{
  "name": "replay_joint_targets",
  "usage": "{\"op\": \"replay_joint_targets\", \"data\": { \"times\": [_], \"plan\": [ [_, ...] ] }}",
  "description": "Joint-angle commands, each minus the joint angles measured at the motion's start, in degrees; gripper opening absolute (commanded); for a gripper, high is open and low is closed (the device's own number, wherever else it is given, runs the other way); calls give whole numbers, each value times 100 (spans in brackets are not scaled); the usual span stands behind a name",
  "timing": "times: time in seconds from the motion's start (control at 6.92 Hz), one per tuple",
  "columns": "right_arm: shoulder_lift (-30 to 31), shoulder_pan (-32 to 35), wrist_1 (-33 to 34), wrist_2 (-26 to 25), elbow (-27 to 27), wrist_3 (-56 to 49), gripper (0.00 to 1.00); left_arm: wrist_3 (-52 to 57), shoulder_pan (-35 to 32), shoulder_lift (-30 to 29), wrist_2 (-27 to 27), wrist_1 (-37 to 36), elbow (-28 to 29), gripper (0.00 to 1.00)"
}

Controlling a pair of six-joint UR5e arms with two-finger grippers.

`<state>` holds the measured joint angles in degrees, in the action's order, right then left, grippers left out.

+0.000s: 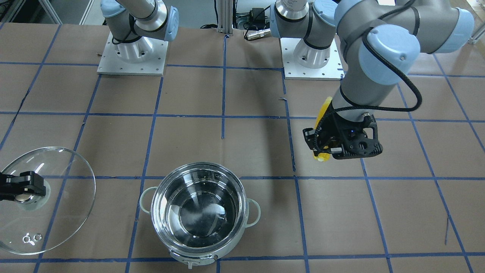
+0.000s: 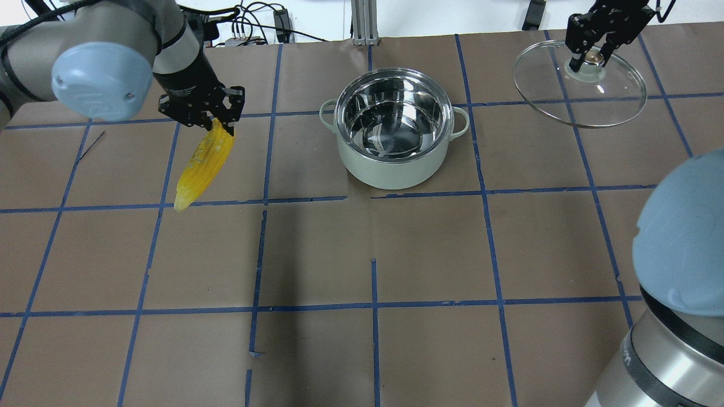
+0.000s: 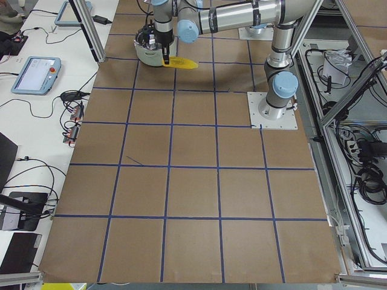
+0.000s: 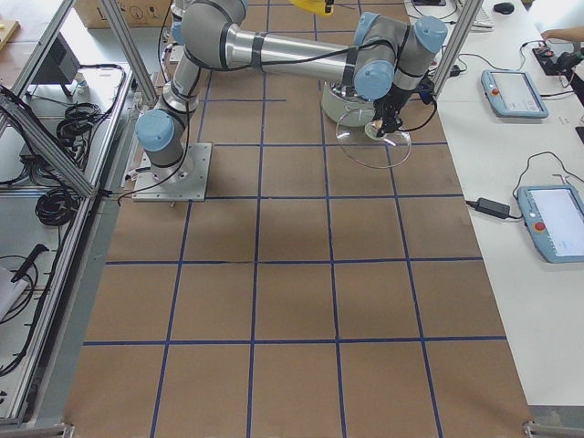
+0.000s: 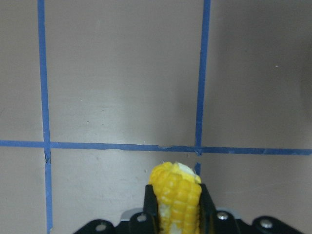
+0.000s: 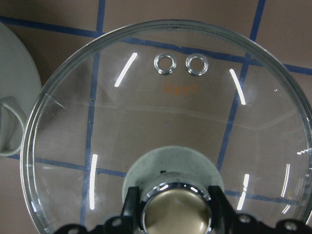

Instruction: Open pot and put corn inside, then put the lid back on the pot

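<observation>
The pot stands open and empty at the far middle of the table, steel inside and a pale mint shell; it also shows in the front view. My left gripper is shut on the yellow corn and holds it above the table, left of the pot, about level. The left wrist view shows the corn between the fingers. My right gripper is shut on the knob of the glass lid and holds it off the pot, to the pot's right. The lid fills the right wrist view.
The table is brown paper with a blue tape grid. The two arm bases stand on the robot's side. The pot's side handle shows at the left edge of the right wrist view. Teach pendants lie on a side bench.
</observation>
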<state>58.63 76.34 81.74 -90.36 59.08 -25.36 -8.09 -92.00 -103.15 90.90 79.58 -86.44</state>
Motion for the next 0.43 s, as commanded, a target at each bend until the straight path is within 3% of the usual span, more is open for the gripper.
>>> {"op": "replay_joint_targets", "data": {
  "times": [0.0,0.29],
  "plan": [
    [243,-110,-9,-103,286,-144,17,-1373,-868,-772,-2,312,1142,1],
    [761,-172,270,-175,1119,-232,15,-2114,-1319,-1616,-45,313,2126,1]
  ]
}}
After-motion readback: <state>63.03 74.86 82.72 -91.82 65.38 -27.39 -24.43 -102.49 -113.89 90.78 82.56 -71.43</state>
